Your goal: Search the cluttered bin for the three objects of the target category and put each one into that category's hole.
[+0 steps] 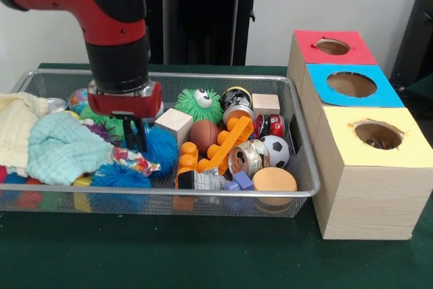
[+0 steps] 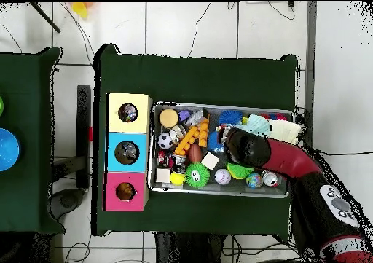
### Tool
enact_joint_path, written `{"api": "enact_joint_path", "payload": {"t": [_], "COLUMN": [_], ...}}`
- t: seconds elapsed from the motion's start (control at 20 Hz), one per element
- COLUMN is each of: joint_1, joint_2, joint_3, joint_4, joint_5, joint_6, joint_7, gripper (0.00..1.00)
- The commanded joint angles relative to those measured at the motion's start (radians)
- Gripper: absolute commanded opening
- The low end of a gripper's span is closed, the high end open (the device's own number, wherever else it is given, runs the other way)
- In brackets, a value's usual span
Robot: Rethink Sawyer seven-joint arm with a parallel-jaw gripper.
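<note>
Hovering low over the mesh bin (image 1: 27,80) on the green worktop (image 1: 203,255), the arm dips its gripper (image 1: 134,135) among the toys!
Gripper fingers sit close together beside a blue fuzzy ball (image 1: 162,145), nothing visibly held; three wooden boxes (image 1: 369,187) with holes stand beside the bin.

Tabletop (image 1: 203,255), green cloth cover. On it: wire-mesh bin (image 1: 301,167), full of toys; wooden box (image 1: 369,194) with three holes just beside bin, tops red, blue, yellow.
</note>
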Motion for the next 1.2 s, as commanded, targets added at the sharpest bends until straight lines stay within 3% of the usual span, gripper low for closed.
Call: {"api": "enact_joint_path", "payload": {"t": [0.05, 0.6, 1.2], "joint_1": [0.035, 0.003, 0.006], "joint_2": [-0.22, -0.144, -0.069], "joint_3": [0.027, 0.052, 0.043], "joint_4": [0.074, 0.082, 0.087], "joint_5": [0.093, 0.113, 0.115], "joint_6": [0.177, 0.081, -0.011], "joint_7": [0.097, 0.069, 0.11], "gripper": [0.0, 0.0, 0.0]}}
